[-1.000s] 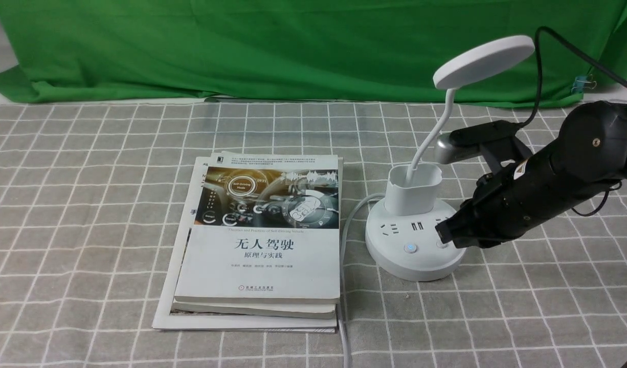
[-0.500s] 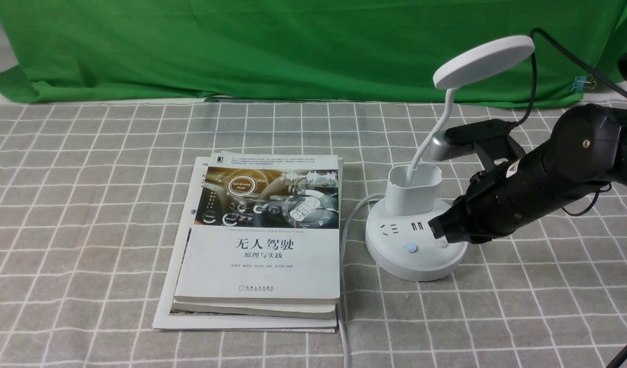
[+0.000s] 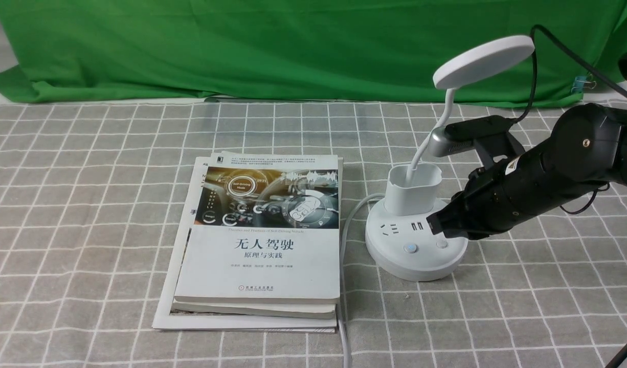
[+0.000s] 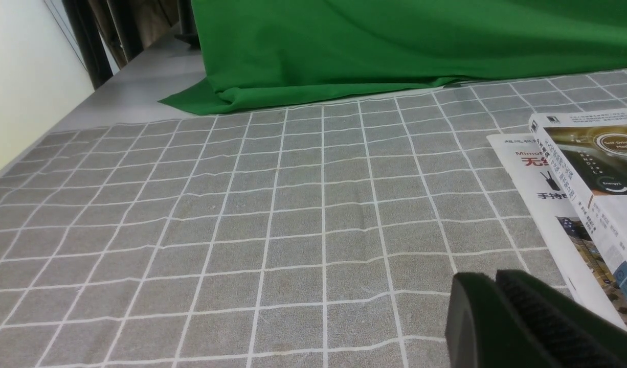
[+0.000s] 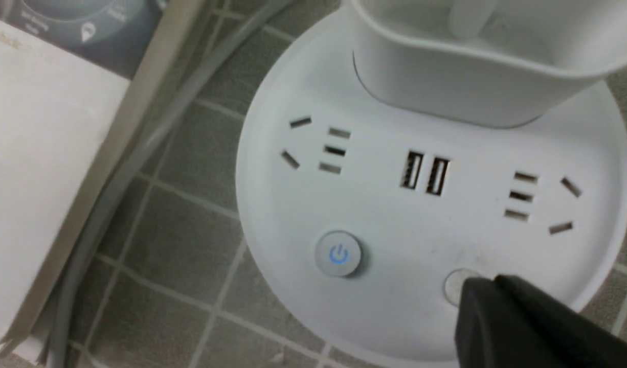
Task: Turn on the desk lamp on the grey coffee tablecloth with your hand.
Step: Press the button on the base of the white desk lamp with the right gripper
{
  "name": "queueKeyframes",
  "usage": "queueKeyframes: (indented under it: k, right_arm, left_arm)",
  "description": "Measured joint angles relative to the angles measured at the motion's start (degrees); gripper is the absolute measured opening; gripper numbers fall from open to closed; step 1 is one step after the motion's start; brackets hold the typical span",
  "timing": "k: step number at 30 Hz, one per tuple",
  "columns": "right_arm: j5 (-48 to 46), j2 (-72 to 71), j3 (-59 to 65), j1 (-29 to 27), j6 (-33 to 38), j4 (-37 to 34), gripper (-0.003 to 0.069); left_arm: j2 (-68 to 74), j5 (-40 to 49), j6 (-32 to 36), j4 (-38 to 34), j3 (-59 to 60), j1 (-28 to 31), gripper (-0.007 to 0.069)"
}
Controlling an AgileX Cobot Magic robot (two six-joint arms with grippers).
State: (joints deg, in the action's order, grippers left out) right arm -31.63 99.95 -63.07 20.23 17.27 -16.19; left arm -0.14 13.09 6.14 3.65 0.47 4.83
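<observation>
The white desk lamp (image 3: 416, 204) stands on the grey coffee tablecloth (image 3: 88, 204), right of centre, with its disc head (image 3: 483, 60) unlit. Its round base (image 5: 395, 306) has sockets, a blue-lit power button (image 5: 338, 254) and a plain round button (image 5: 454, 286). My right gripper (image 3: 436, 225), the hand, is shut with nothing in it. Its tip (image 5: 485, 286) is over the edge of the plain button; touch cannot be told. My left gripper (image 4: 490, 278) is shut and empty over bare cloth, out of the front view.
A stack of books (image 3: 262, 230) lies left of the lamp, with the lamp's grey cord (image 3: 346, 230) running between them toward the front edge. A green backdrop cloth (image 3: 293, 46) hangs at the back. A black cable (image 3: 574, 53) runs behind the right arm.
My right gripper's tip has moved left and slightly up over the lamp base, uncovering more of the plain button. The lamp head stays unlit.
</observation>
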Motion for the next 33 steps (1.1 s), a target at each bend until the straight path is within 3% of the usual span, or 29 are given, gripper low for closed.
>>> queueKeyframes:
  k: [33]
  right_arm:
    - [2.28, 5.20, -0.79, 0.00, 1.74, -0.32, 0.0033]
  left_arm:
    - [0.00, 0.00, 0.00, 0.00, 0.00, 0.00, 0.0019]
